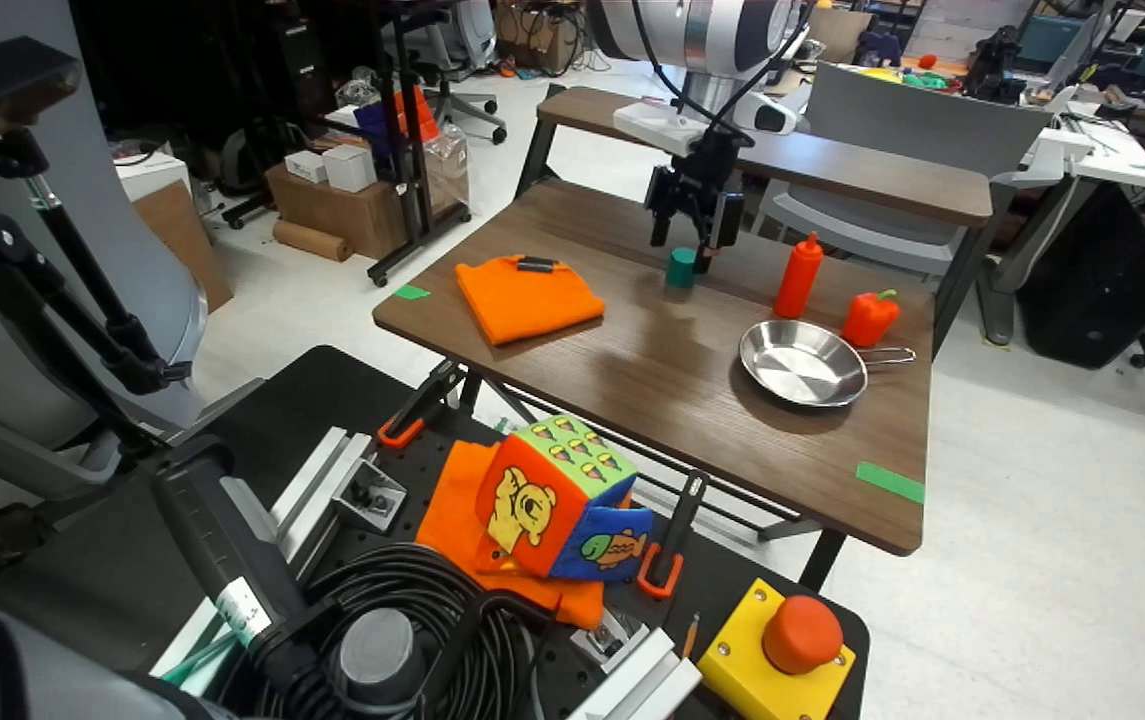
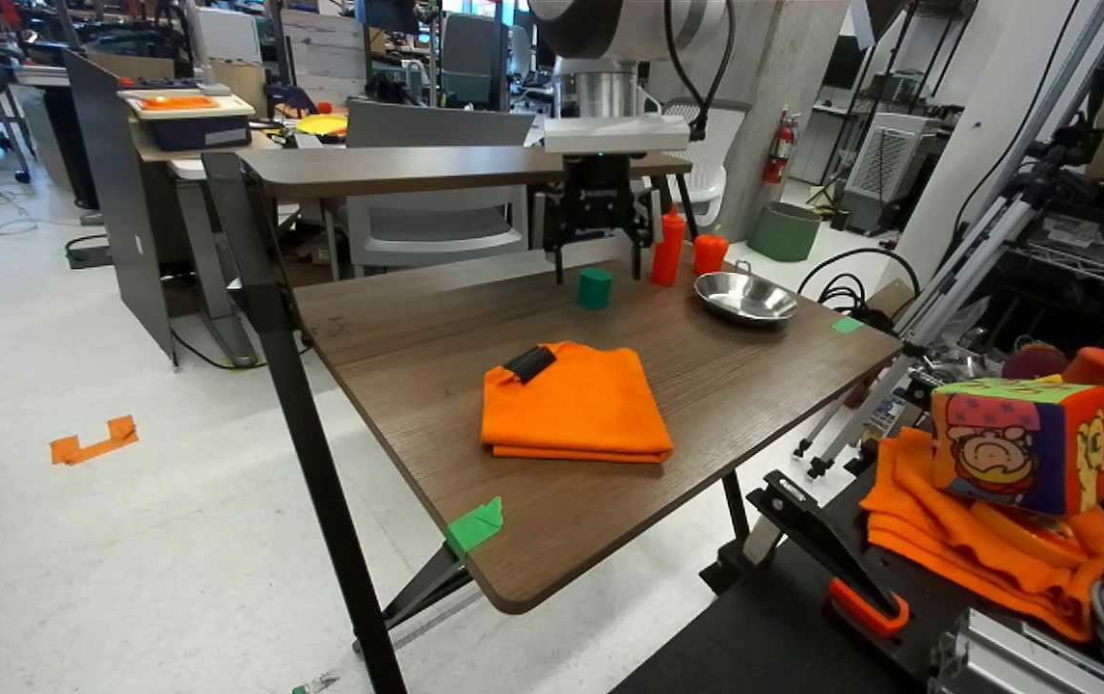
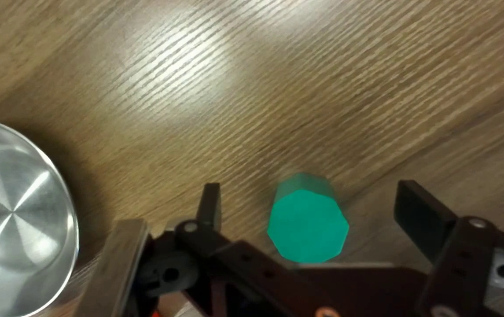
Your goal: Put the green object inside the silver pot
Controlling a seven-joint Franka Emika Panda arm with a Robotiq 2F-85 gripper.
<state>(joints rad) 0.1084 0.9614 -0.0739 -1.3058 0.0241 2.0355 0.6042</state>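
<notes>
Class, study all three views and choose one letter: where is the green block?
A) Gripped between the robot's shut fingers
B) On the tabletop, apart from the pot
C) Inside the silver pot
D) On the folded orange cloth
B: the wrist view shows the green block on the tabletop, well apart from the silver pot, while the gripper stands open.

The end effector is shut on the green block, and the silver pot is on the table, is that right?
Not shut: the wrist view shows the end effector open, with gaps either side of the green block. The silver pot is indeed on the table.
</notes>
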